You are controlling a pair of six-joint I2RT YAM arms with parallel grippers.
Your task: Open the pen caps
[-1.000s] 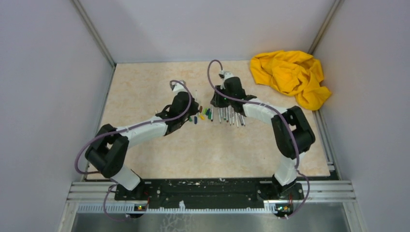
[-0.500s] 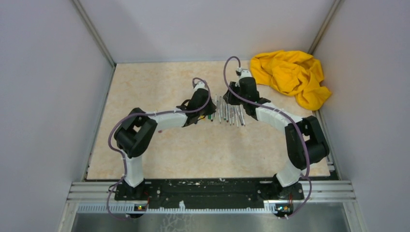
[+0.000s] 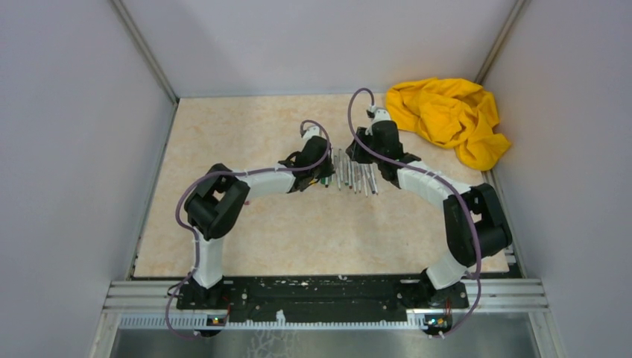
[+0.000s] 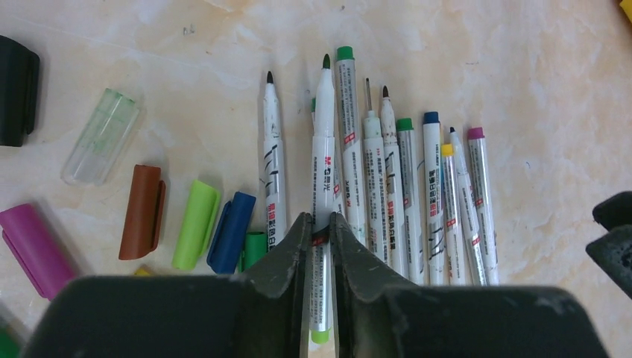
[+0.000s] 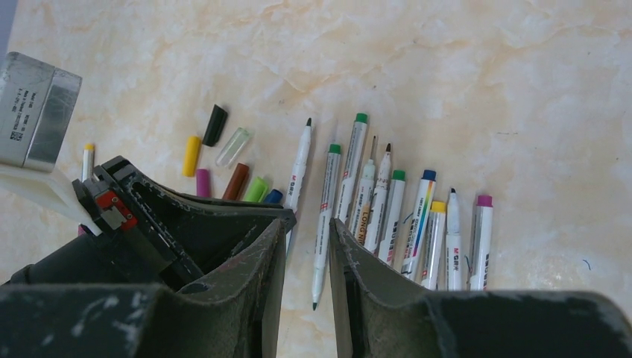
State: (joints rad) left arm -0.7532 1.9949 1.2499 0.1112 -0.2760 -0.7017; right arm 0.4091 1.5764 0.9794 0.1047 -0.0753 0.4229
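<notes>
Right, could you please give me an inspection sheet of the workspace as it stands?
Surface: beige marbled table.
Job's things: loose pen caps (clear, brown, lime, blue, magenta, black) lie beside a row of pens; several tips bare.
Clutter: yellow cloth bunched in the far right corner.
Grippers: left gripper, fingers close either side of a lime-ended pen, grip unclear; right gripper, fingers apart, holding nothing.
Cables: purple cables loop over both arms.
Surroundings: grey walls on three sides; metal rail at the near edge.
</notes>
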